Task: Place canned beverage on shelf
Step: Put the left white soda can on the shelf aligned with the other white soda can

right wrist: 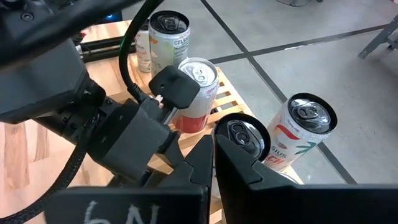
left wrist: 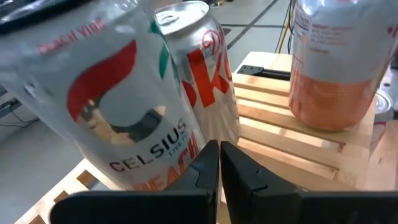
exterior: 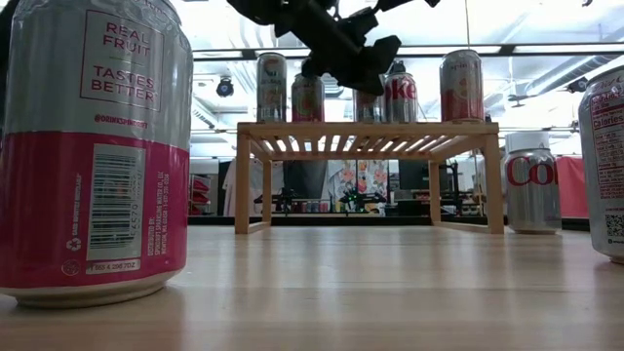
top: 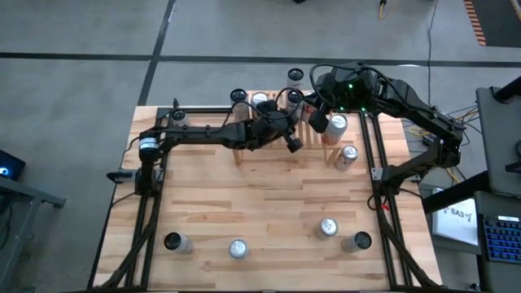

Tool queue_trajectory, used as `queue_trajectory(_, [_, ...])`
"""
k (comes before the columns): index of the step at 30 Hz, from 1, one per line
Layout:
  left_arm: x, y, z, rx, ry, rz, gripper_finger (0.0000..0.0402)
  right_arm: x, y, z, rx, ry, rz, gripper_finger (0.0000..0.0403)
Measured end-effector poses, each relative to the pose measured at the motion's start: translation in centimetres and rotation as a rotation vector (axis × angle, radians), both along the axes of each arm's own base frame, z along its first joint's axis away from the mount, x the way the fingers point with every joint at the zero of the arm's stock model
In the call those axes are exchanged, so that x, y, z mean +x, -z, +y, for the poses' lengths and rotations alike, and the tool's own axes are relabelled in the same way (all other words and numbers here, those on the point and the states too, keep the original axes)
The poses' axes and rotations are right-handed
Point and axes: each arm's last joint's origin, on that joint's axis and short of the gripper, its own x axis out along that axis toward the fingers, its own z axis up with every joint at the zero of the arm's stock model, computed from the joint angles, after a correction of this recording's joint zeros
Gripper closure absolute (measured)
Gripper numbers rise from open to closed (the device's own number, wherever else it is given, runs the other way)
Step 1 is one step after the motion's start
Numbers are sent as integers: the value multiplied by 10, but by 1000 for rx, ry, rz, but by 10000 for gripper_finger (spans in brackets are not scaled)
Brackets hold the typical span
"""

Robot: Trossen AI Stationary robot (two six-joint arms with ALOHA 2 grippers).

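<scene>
The shelf (exterior: 370, 132), a low slatted wooden rack, stands at the table's far edge with several cans upright on its top. Among them are a white Celsius can (left wrist: 124, 112), a Coke can (left wrist: 205, 74) and a pink can (left wrist: 336, 62). My left gripper (left wrist: 219, 165) is shut and empty. It reaches in from the table's left, slanting slightly down over the shelf top (exterior: 382, 51), its tips close before the Celsius and Coke cans. My right gripper (right wrist: 213, 158), also shut and empty, hangs higher above the shelf's right part (top: 316, 118). My left gripper's shut fingertips (left wrist: 208, 163) stand right at the lower side of the Celsius can (left wrist: 168, 165). I cannot tell whether they touch it. The can stands on the shelf's slats.
A Coke can (exterior: 531, 180) stands on the table just right of the shelf. Several more cans stand near the table's near edge (top: 175, 242) (top: 237, 248) (top: 327, 229) (top: 358, 241). The wooden tabletop (top: 260, 195) between them and the shelf is bare.
</scene>
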Motion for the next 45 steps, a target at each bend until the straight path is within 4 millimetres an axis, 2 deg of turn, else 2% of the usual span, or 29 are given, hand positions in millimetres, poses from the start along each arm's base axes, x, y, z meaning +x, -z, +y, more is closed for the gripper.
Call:
queue_trajectory(6, [-1, -2, 0, 4, 1, 0, 401, 0, 0, 0, 2, 2, -1, 394])
queue_trajectory(9, [-8, -17, -6, 33, 17, -10, 401, 0, 0, 0, 20, 14, -11, 394])
queue_trajectory(14, [-26, -62, -12, 57, 33, -90, 401, 0, 0, -2, 56, 36, -29, 394])
queue_trajectory(18, [-42, -101, -14, 80, 32, -171, 401, 4, 5, -10, 125, 27, -37, 394])
queue_trajectory(28, [-82, -187, -39, 126, 94, -170, 401, 37, 33, -26, 246, -54, 36, 394])
queue_trajectory(31, [-95, -206, -47, 135, 114, -160, 401, 42, 39, -28, 257, -53, 56, 394])
queue_trajectory(38, [-115, -226, -61, 128, 149, -142, 402, 47, 49, -32, 250, -15, 122, 394])
queue_trajectory(45, [-119, -228, -65, 97, 152, -159, 402, 49, 54, -34, 191, 0, 172, 394])
